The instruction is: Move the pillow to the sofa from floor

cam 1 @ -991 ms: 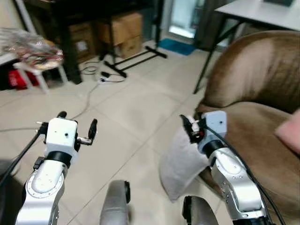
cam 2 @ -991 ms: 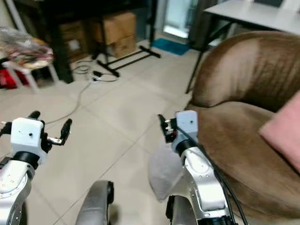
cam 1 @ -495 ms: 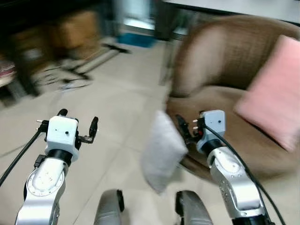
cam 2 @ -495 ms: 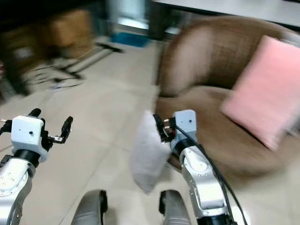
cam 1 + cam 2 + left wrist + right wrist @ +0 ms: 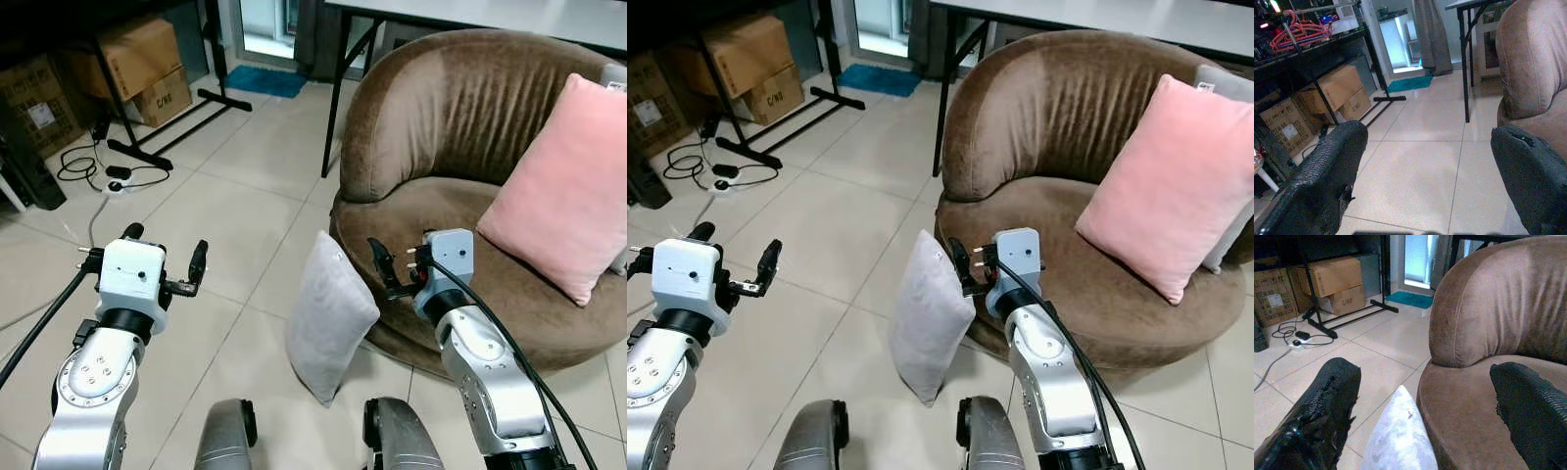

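Note:
A grey pillow stands on its edge on the tiled floor and leans against the front of the round brown sofa. My right gripper hovers open above and to the right of the pillow, over the sofa's seat edge, with nothing between its fingers. In the right wrist view the grey pillow pokes up between the two black fingers, beside the sofa seat. My left gripper is held open over bare floor, well to the left of the pillow.
A pink pillow leans on the sofa's back at the right. Cardboard boxes, a black stand's feet and cables with a power strip lie at the far left. A table leg stands behind the sofa.
The camera has swung right and steadied, so the whole sofa and the pink pillow have come into view. Both arms hold the same pose, and the grey pillow stays by the right gripper.

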You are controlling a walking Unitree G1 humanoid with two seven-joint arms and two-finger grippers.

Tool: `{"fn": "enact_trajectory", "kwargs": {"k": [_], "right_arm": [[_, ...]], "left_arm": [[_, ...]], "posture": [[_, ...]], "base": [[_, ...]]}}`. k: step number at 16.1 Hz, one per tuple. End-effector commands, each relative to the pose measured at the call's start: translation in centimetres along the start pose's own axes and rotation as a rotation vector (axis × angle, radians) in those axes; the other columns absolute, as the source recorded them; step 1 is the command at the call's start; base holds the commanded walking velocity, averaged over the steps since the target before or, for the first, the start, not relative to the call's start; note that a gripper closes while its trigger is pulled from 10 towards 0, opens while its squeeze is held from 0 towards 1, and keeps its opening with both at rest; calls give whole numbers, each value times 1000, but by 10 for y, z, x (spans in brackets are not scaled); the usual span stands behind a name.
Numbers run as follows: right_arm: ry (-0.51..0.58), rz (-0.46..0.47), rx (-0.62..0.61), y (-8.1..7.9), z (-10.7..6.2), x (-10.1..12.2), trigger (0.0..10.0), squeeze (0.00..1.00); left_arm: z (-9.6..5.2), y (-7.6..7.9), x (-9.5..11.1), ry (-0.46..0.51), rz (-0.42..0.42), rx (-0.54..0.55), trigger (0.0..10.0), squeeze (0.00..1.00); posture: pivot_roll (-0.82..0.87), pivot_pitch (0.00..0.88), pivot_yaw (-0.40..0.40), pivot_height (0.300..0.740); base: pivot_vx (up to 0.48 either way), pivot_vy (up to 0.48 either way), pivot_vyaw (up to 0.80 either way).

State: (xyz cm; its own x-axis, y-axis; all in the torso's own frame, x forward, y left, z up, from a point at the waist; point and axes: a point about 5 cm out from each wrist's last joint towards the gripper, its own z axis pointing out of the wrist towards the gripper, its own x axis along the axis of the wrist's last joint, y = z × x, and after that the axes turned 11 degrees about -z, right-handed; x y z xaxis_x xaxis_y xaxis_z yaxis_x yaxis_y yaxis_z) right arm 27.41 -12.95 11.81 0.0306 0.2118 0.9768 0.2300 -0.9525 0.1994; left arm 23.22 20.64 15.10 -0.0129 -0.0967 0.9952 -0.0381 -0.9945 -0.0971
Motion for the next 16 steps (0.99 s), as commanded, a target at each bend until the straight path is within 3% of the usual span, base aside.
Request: {"fn": "enact_trajectory", "kwargs": {"k": [1,12,14,15,16], "right_arm": [[-9,-5,-9,2,2,-1,10000,1000],[-45,29,-50,6,2,-5,10000,1000],[-49,27,-51,6,3,-5,10000,1000],[-46,26,-51,6,4,-5,10000,580],[-45,20,-52,6,4,-5,10000,325]], "left_arm": [[0,-1,1,5,0,-2,10000,1000],[1,0,1,8,-7,-18,10000,1000],[2,-1,1,8,-7,-19,10000,1000],[2,-1,1,7,-7,-19,10000,1000],[2,-1,1,7,-6,-20,10000,1000]], "posture": [[18,0,-8,615],[18,0,-7,615],[17,0,-1,615],[17,0,-1,615],[17,0,0,615]], "base": [[0,0,0],[289,0,0],[321,0,-597],[322,0,-475],[319,0,0]]}}
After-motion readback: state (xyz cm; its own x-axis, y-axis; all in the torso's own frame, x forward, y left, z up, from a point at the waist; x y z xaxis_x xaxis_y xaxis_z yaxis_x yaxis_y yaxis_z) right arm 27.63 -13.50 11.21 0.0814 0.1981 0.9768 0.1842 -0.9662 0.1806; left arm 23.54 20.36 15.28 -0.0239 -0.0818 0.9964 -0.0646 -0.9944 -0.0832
